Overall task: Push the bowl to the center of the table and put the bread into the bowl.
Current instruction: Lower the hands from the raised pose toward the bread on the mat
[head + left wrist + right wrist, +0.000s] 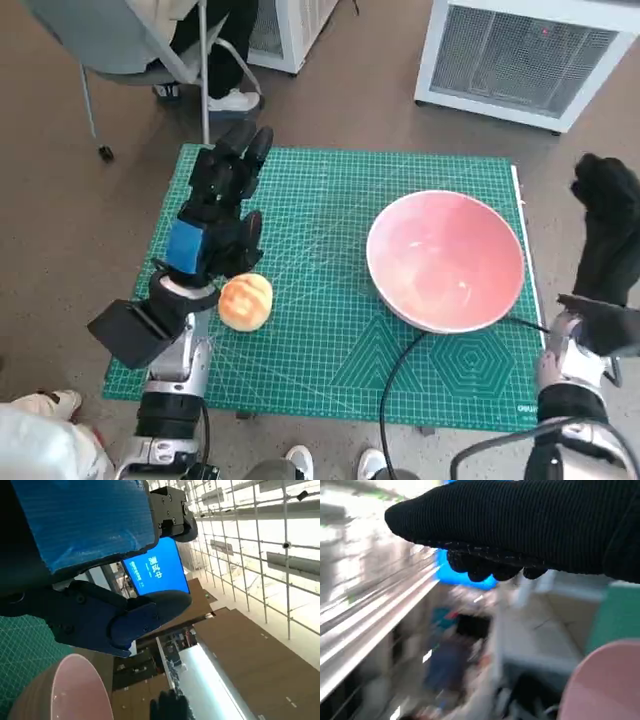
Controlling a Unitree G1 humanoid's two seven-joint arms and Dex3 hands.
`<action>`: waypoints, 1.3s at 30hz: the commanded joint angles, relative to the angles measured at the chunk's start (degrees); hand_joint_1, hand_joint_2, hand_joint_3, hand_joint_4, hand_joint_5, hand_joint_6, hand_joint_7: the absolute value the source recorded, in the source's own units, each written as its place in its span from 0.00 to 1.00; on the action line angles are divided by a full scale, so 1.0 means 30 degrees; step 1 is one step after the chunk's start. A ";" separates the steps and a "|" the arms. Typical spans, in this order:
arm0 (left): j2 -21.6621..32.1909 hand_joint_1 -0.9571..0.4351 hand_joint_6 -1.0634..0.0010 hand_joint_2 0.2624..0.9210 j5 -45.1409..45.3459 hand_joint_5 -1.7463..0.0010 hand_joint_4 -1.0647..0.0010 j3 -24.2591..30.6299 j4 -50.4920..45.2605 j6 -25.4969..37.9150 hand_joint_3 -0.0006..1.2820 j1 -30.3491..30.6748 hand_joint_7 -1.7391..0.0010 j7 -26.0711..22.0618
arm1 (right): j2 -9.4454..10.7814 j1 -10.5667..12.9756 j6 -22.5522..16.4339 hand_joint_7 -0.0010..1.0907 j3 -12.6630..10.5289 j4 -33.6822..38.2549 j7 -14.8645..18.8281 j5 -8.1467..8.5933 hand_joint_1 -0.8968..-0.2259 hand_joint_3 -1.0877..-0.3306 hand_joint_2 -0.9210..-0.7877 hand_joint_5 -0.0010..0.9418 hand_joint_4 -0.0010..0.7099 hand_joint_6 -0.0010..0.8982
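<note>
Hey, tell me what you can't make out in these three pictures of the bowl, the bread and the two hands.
- Bread: head view, its left side hidden by the left hand; contact cannot be told.
- Bowl: cut off by the edge in both wrist views.
- Right hand: head view, cut by the picture's edge; right wrist view, fingers partly hidden.
- Room background: right wrist view, motion-blurred.

- I see the tabletop (330,330) covered by a green gridded cutting mat.
- A pink bowl (445,260) sits on its right half, close to the right edge.
- A round bread (246,301) lies on the left half, well apart from the bowl.
- A black cable (400,365) crosses the near edge below the bowl.
</note>
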 commanded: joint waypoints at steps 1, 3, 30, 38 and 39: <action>0.0034 0.27 1.00 1.00 -0.0275 0.96 0.86 0.0154 0.0136 -0.0242 0.49 -0.0171 0.72 -0.0159 | -0.0005 0.0302 0.1537 0.01 -0.0414 0.1130 -0.0366 0.0125 0.40 0.37 0.00 0.00 0.36 0.36; 0.0042 0.27 1.00 1.00 -0.0303 0.96 0.86 0.0180 0.0103 -0.0222 0.49 -0.0151 0.72 -0.0183 | 0.0006 0.0358 0.2075 0.00 -0.0506 0.1414 -0.0487 0.0093 0.40 0.37 0.00 0.00 0.35 0.36; 0.0407 0.25 1.00 1.00 -0.0721 0.97 0.86 0.0674 -0.0123 -0.0127 0.48 0.0134 0.72 -0.0470 | 0.2176 -0.0106 0.8013 0.01 -0.1031 0.2667 -0.0791 -0.0379 0.36 0.47 0.00 0.00 0.32 0.36; 0.0636 0.25 1.00 1.00 -0.0726 0.97 0.85 0.0951 -0.0105 -0.0379 0.48 0.0368 0.71 -0.0549 | 0.2818 -0.0660 0.8919 0.00 -0.1011 0.2733 -0.0804 -0.0746 0.35 0.48 0.00 0.00 0.32 0.35; 0.0661 0.25 1.00 1.00 -0.0734 0.97 0.85 0.0983 -0.0106 -0.0396 0.48 0.0402 0.71 -0.0561 | 0.2899 -0.0763 0.9019 0.00 -0.1000 0.2738 -0.0857 -0.0786 0.35 0.48 0.00 0.00 0.32 0.35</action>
